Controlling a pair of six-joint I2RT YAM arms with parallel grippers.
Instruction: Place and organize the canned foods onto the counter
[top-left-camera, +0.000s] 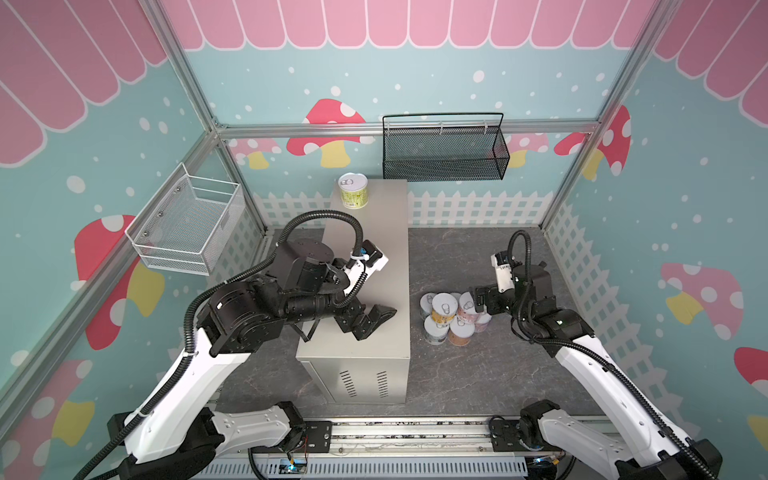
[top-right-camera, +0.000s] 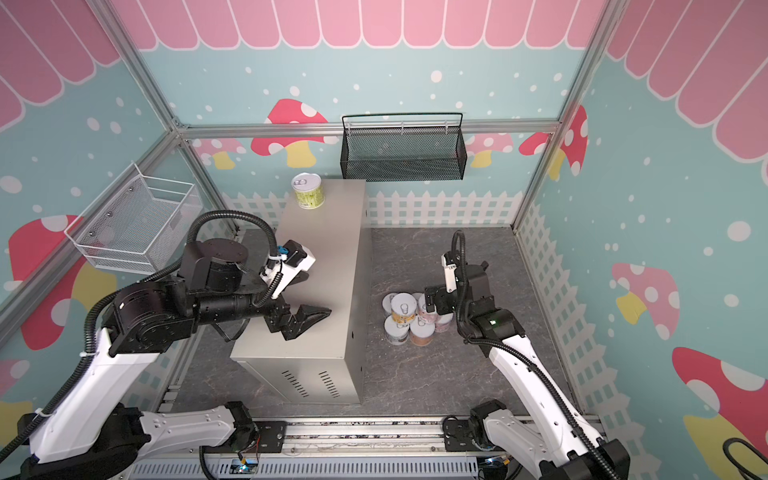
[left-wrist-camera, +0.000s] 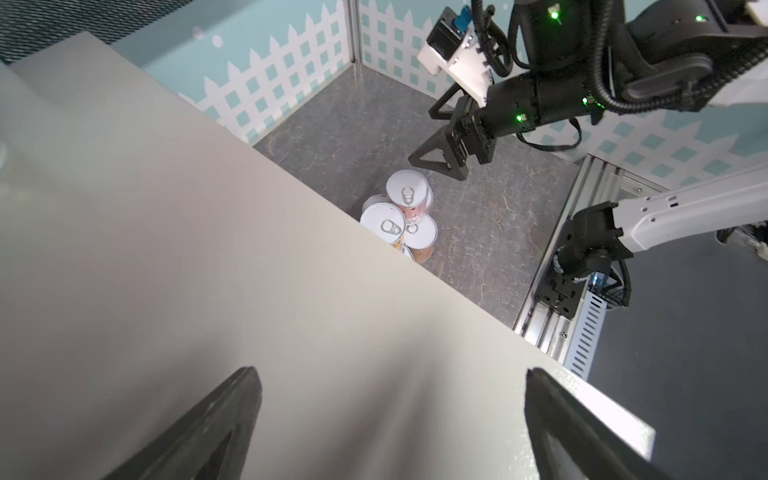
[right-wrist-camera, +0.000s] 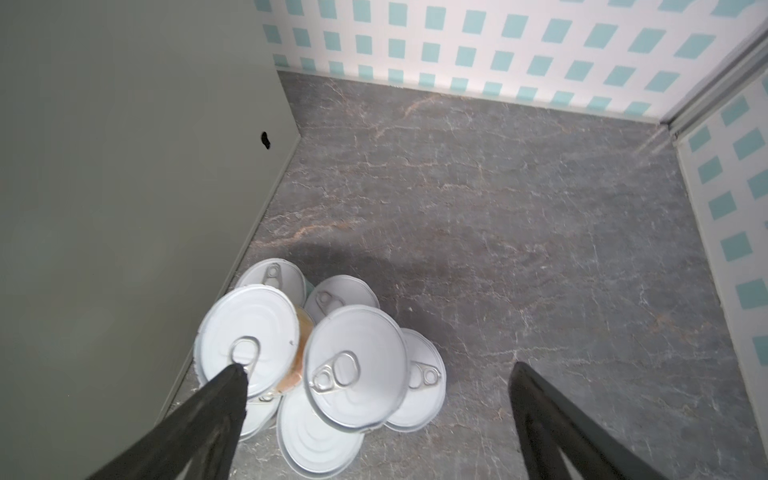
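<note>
The counter (top-left-camera: 374, 257) (top-right-camera: 328, 257) is a long beige-grey box lying on the floor. One green-labelled can (top-left-camera: 353, 190) (top-right-camera: 307, 190) stands upright at its far end. Several cans (top-left-camera: 453, 318) (top-right-camera: 415, 318) are piled in two layers on the floor against the counter's right side. My left gripper (top-left-camera: 380, 322) (left-wrist-camera: 392, 374) hovers open over the bare counter top (left-wrist-camera: 208, 270), holding nothing. My right gripper (top-left-camera: 476, 301) (right-wrist-camera: 378, 374) stands open just above the pile. One of its fingertips (right-wrist-camera: 237, 378) is by the top pink can (right-wrist-camera: 353, 365), which is not between the jaws.
A black mesh basket (top-left-camera: 444, 149) hangs on the back wall behind the counter. A white wire basket (top-left-camera: 187, 224) hangs on the left wall. The arms' rail (top-left-camera: 395, 432) runs along the front. Grey marbled floor (top-left-camera: 478, 374) lies to the right of the counter.
</note>
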